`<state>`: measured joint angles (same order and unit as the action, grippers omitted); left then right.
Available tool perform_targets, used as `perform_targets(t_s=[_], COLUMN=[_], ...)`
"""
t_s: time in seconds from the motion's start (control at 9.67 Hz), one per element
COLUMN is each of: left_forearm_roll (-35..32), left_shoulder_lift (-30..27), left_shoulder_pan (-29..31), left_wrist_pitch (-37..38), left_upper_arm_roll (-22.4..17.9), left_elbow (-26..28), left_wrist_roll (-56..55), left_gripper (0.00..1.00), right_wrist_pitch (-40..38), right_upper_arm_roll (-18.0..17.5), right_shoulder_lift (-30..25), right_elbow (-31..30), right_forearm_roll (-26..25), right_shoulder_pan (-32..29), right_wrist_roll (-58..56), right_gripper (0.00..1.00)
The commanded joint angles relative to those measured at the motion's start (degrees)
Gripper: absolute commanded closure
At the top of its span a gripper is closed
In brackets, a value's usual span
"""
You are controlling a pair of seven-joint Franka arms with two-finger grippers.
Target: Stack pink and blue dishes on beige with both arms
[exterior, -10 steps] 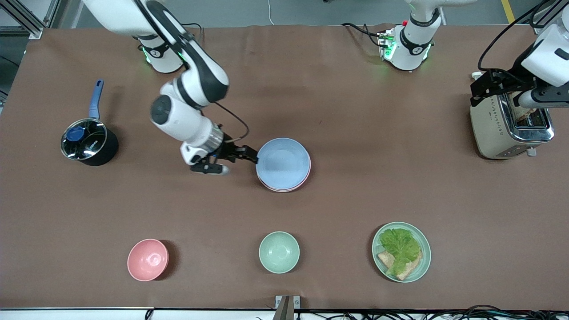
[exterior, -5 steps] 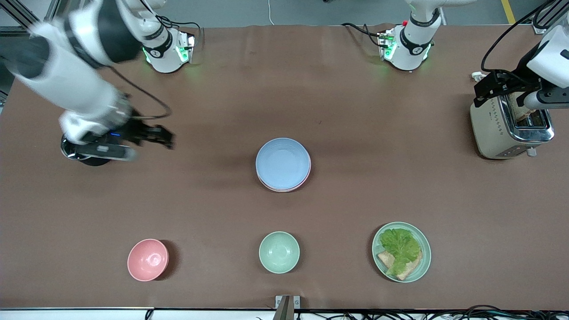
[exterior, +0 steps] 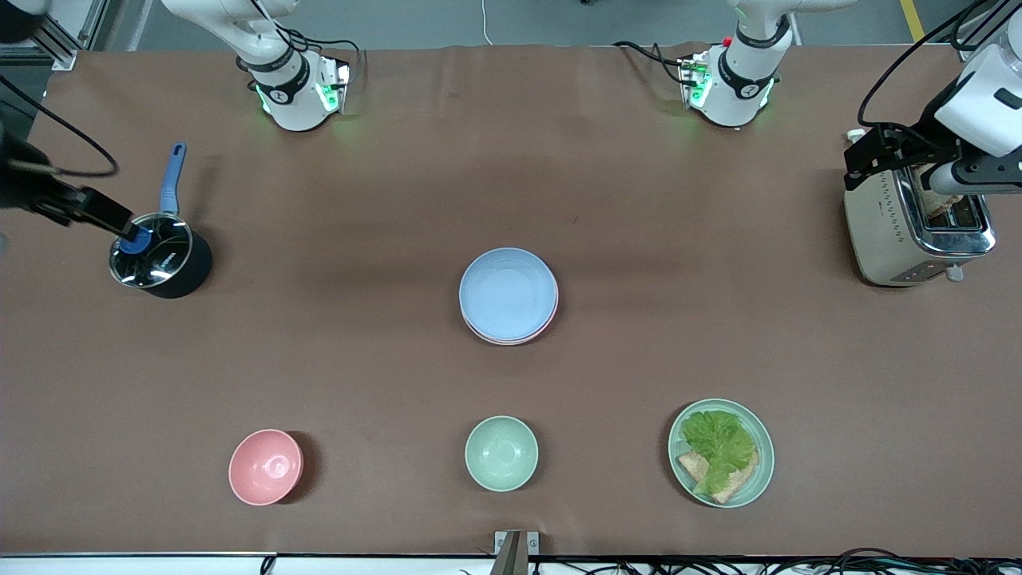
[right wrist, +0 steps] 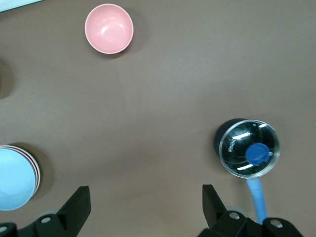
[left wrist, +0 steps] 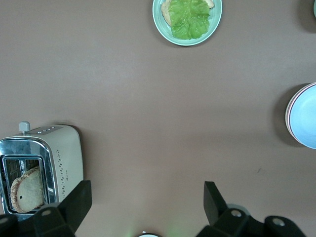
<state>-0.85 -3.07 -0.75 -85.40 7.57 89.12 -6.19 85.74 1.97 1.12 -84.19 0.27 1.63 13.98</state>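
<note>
The light blue plate (exterior: pixel 508 291) lies on top of a stack at the table's middle, with the pink plate's rim (exterior: pixel 512 340) showing just beneath it. The beige plate is hidden under them. My right gripper (exterior: pixel 96 214) hangs open and empty over the table by the pot, far from the stack. In the right wrist view the right gripper (right wrist: pixel 145 197) has bare table between its fingers and the blue plate (right wrist: pixel 14 180) at the picture's edge. My left gripper (exterior: pixel 874 156) hovers open and empty by the toaster. In its own view the left gripper (left wrist: pixel 147 197) is wide apart, with the blue plate (left wrist: pixel 306 116) far off.
A black pot with a glass lid and blue handle (exterior: pixel 160 255) stands at the right arm's end. A toaster (exterior: pixel 918 231) with bread stands at the left arm's end. Nearer the front camera are a pink bowl (exterior: pixel 266 466), a mint bowl (exterior: pixel 501 453) and a mint plate with lettuce (exterior: pixel 721 453).
The right gripper has left the edge of the plate stack and swung away toward the right arm's end, now up by the pot. The stack and the left arm have not moved.
</note>
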Motion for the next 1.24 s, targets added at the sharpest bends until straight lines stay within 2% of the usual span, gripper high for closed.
perform_targets(t_s=[0.0,0.72,1.14], left_forearm_roll=[0.58,0.67,0.15], left_shoulder_lift=[-0.09,0.26,1.57], left_shoulder_pan=[-0.04,-0.04,-0.13], left_wrist_pitch=[-0.03,-0.12,-0.03], left_upper_arm_roll=[0.34,0.96,0.96], left_elbow=[1.68,1.76,0.54], left_wrist_roll=[0.91,-0.14,0.39], left_gripper=[0.00,0.00,0.00], right_wrist_pitch=[-0.58,-1.01,-3.45], right_upper_arm_roll=[0.32,0.49,1.02], right_shoulder_lift=[-2.61,-2.08,-2.00], right_elbow=[-1.32,0.34,0.51], right_forearm_roll=[-0.27,-0.27,0.34], right_shoulder_pan=[0.48,-1.27,-4.87], right_wrist_roll=[-0.98,-5.37,-13.71], right_gripper=[0.00,0.00,0.00])
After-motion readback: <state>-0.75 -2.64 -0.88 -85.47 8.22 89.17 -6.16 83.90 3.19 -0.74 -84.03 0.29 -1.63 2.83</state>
